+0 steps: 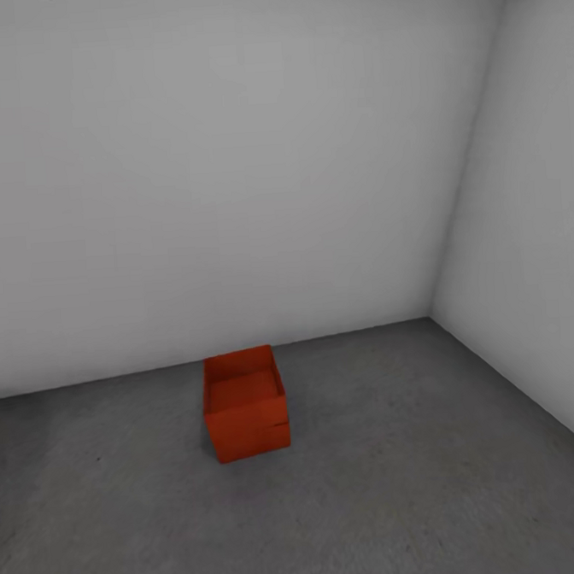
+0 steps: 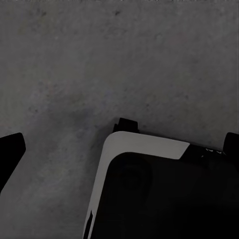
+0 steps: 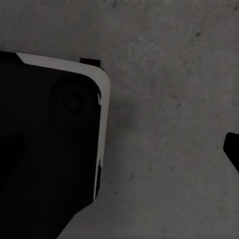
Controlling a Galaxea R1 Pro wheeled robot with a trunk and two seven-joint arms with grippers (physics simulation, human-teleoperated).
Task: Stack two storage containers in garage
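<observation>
No readable text, labels or numbers on any surface in view.

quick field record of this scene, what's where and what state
room: corner of two grey-white walls
floor: dark grey mottled concrete
storage containers: orange-red, open-top, at least one on the floor near the back wall; a faint seam on its front wall may mean two nested, cannot tell
contents: none seen
pincers: both open
wrist views: concrete floor and the robot's dark base
</observation>
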